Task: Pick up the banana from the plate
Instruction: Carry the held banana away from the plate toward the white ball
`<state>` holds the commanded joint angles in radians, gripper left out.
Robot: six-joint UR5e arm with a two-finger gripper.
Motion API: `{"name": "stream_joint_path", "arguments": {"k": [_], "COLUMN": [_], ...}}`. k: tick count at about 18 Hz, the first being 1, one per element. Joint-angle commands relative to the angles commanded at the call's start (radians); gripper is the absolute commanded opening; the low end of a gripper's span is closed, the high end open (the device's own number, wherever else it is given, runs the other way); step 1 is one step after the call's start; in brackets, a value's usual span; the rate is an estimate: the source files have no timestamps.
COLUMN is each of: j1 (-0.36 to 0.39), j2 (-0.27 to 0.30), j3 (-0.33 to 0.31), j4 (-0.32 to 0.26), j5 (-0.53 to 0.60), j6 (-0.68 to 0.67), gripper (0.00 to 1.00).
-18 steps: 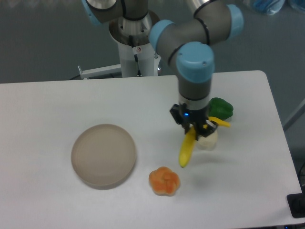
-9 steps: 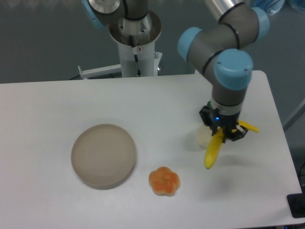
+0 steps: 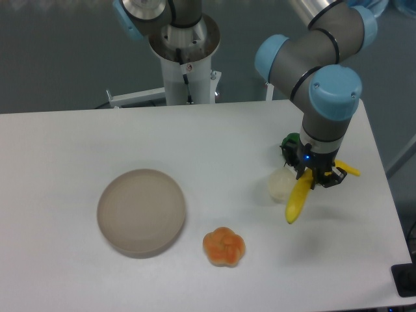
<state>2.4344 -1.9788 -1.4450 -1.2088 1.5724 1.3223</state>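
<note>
One gripper (image 3: 316, 177), closed on one banana (image 3: 297, 200), which hung off the table at the right side, lower tip pointing down-left, well apart from the plate. A second yellow piece (image 3: 348, 169) stuck out to the right of the gripper; could not tell if it was part of the same banana. One plate (image 3: 141, 211), beige, round, sat on the left half of the white table (image 3: 78, 143) with nothing on it. One orange lobed fruit (image 3: 223, 246) lay near the plate's lower right. One pale round object (image 3: 280, 184) sat just beside the banana, on its left. One green item (image 3: 290, 141) was mostly hidden behind the arm, probably a pepper. No brands or labels readable; a small red mark on the robot base (image 3: 186, 71) was too small to read.
</note>
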Motion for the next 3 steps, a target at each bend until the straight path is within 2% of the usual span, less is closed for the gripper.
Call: {"name": "stream_joint_path", "arguments": {"k": [3], "j1": [0.006], "j2": [0.000], "j3": [0.002], "j4": [-0.002], "j5": [-0.003], "j6": [0.000], "gripper": [0.06]}}
